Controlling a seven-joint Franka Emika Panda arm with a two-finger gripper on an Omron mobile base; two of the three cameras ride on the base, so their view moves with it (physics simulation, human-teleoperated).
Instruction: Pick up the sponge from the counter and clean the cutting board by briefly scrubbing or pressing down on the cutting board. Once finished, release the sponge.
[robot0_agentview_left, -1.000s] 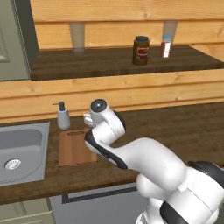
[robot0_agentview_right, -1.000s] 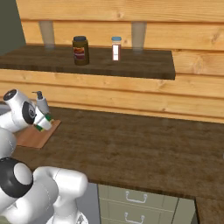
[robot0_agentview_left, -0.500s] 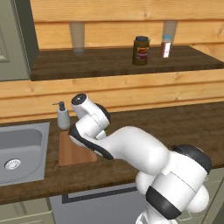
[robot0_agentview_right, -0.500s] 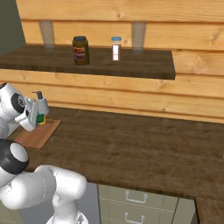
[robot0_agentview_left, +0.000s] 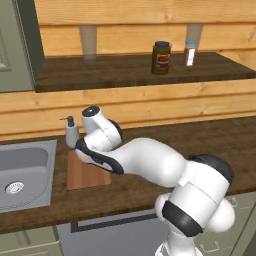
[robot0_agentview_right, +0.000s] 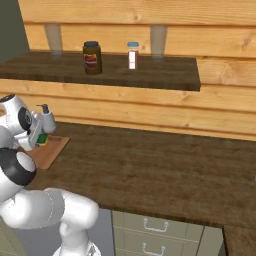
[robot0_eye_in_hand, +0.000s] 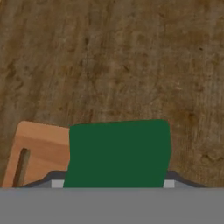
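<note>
Tool (robot0_agentview_right: 40, 136) jaws are clamped on the sponge (robot0_agentview_right: 43, 138), a small block with a matte dark green top over a yellow layer, held above the smooth reddish-brown cutting board (robot0_agentview_left: 82, 175) with its slot handle, which lies flat on the dark, coarse wood-grain tabletop (robot0_agentview_right: 165, 165) beside the steel sink (robot0_agentview_left: 20, 170).

Even, flat rendered lighting, no glare, faint soft shadows, coarse blurry textures, slight pixelation throughout

dark brown wood-grain counter (robot0_eye_in_hand: 131, 57) looking matt and kinda rough, smooth reddish-brown wooden cutting board (robot0_eye_in_hand: 41, 151) with a slot handle, flat matt dark green sponge (robot0_eye_in_hand: 119, 153), brushed steel sink (robot0_agentview_left: 22, 170), glossy white arm (robot0_agentview_left: 150, 162)
</note>
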